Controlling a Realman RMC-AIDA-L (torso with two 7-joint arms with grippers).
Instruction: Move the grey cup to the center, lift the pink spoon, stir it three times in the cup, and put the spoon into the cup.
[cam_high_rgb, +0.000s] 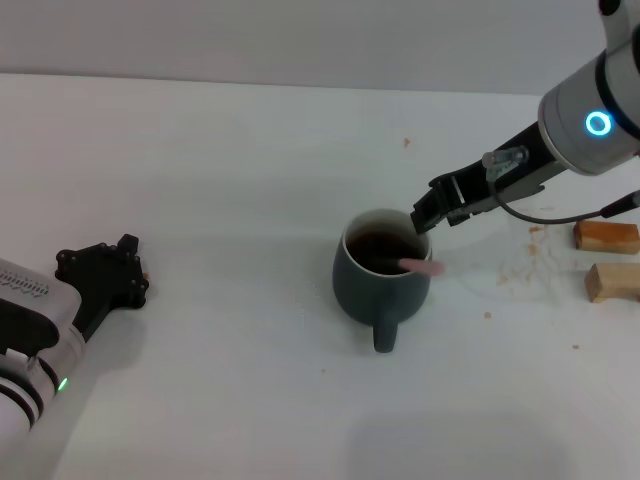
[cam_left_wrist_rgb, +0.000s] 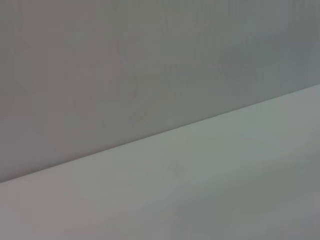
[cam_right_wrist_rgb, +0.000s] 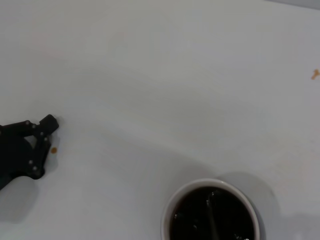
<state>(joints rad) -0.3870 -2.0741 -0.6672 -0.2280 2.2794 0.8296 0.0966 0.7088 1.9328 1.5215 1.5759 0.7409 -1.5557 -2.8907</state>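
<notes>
The head view looks forward and down from above onto the white table (cam_high_rgb: 220, 200), far enough to take in both arms: the left gripper (cam_high_rgb: 105, 280) at the left edge and the right gripper (cam_high_rgb: 432, 210) just beside the grey cup (cam_high_rgb: 380, 280). The right wrist view looks down from close above the cup (cam_right_wrist_rgb: 210, 212), cut by the picture's edge, and faces across the table toward the left gripper (cam_right_wrist_rgb: 25, 152); so these two views share the cup and that gripper. The left wrist view faces only bare table (cam_left_wrist_rgb: 225, 190) and the wall (cam_left_wrist_rgb: 150, 60).
</notes>
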